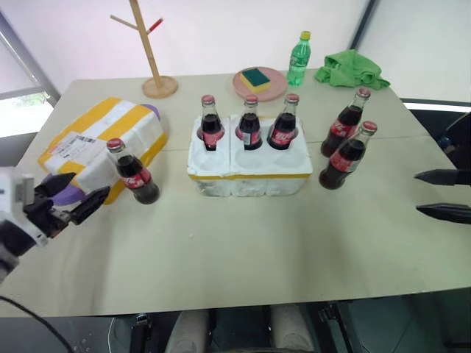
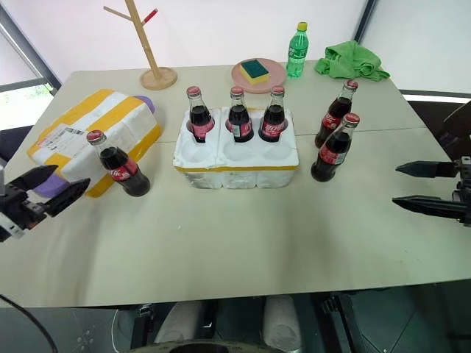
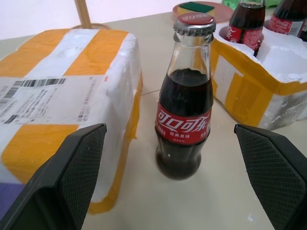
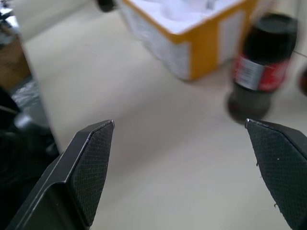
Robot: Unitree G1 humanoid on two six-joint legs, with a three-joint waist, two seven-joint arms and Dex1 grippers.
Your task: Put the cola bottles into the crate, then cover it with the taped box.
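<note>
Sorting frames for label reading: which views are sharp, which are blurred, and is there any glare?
Left wrist view: sharp, the bottle label and the taped box barcode are clear. Right wrist view: smeared, the bottle and the crate are soft. Left eye view: even light, faint shadows, the window at the left edge is washed out.

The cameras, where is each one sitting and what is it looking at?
Left and right eye views: on the head, looking down at the table, crate and six cola bottles; both grippers show.
Left wrist view: on the left arm, between its open fingers, facing one cola bottle beside the taped box.
Right wrist view: on the right arm, between open fingers, facing the crate's corner and a bottle.
All share the crate.
</note>
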